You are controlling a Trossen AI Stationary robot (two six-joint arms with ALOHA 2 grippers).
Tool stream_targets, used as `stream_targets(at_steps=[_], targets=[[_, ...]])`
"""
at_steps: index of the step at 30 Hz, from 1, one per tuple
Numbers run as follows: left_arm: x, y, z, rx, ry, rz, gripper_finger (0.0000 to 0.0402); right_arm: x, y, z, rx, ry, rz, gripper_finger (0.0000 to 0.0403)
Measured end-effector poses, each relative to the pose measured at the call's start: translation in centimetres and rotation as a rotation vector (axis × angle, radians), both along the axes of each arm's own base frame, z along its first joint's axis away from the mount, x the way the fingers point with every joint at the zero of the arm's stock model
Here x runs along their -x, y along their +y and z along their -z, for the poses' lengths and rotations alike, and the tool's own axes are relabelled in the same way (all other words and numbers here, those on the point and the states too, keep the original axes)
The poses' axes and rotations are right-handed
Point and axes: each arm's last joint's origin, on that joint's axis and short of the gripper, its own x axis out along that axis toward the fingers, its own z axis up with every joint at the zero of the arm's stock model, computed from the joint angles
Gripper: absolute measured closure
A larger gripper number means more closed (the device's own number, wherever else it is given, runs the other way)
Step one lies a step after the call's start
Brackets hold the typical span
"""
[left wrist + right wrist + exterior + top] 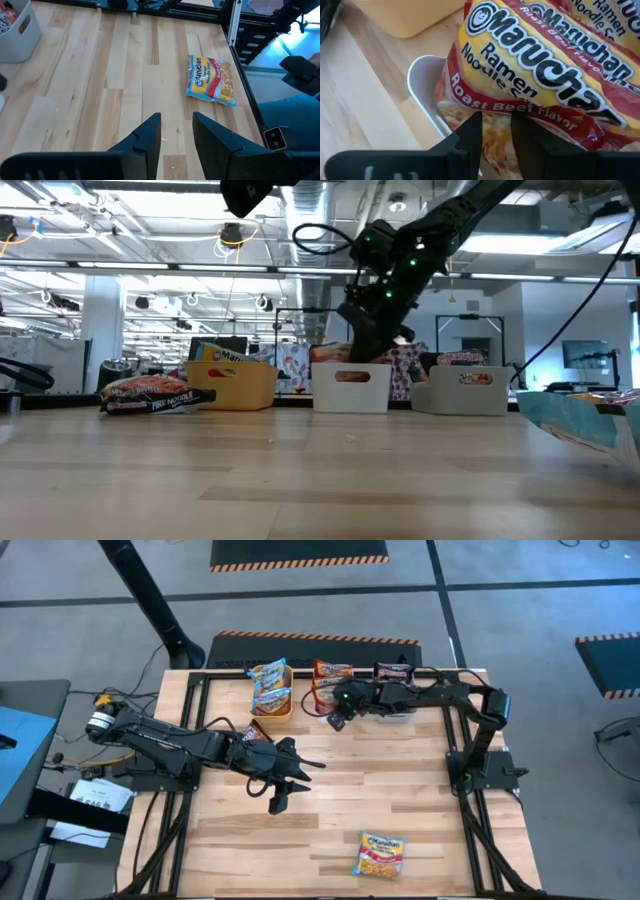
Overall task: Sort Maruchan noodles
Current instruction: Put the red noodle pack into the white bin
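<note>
Three bins stand in a row at the far edge. The orange bin (272,692) holds yellow-and-blue Maruchan packets, the white bin (330,688) red-orange ones, and the grey bin (396,692) dark ones. My right gripper (336,720) (496,120) is closed, slanting down over the white bin's rim (420,75) and a red-orange Roast Beef packet (530,65) that sticks out of it. A dark red-black packet (258,732) lies flat beside my left arm. A yellow-and-blue packet (380,853) (210,77) lies flat near the front edge. My left gripper (287,785) (177,122) hovers open over mid-table, with nothing between its fingers. My right gripper's fingertips (470,131) are at the lower edge of the Roast Beef packet in the white bin. Whether they touch it I cannot tell.
Black frame rails (455,740) run along the table's left, right and far sides. Bare wood lies between the bins and the front packet. In the low view the dark packet (150,395) lies left of the orange bin (240,385).
</note>
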Motion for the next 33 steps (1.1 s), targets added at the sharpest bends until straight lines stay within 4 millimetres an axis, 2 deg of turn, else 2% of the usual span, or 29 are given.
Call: stream_targets(at_steps=[14, 28, 33], targets=[[0.0, 0.0, -0.1, -0.02, -0.01, 0.012, 0.0301, 0.0, 0.1, 0.6, -0.157, -0.04, 0.08, 0.0277], [0.0, 0.0, -0.1, -0.012, -0.009, 0.008, 0.0301, -0.8, -0.2, -2.8, -0.168, 0.009, 0.054, 0.0277], [0.0, 0.0, -0.1, -0.011, -0.009, 0.008, 0.0301, -0.4, -0.1, -3.4, -0.182, 0.094, 0.041, 0.0277]])
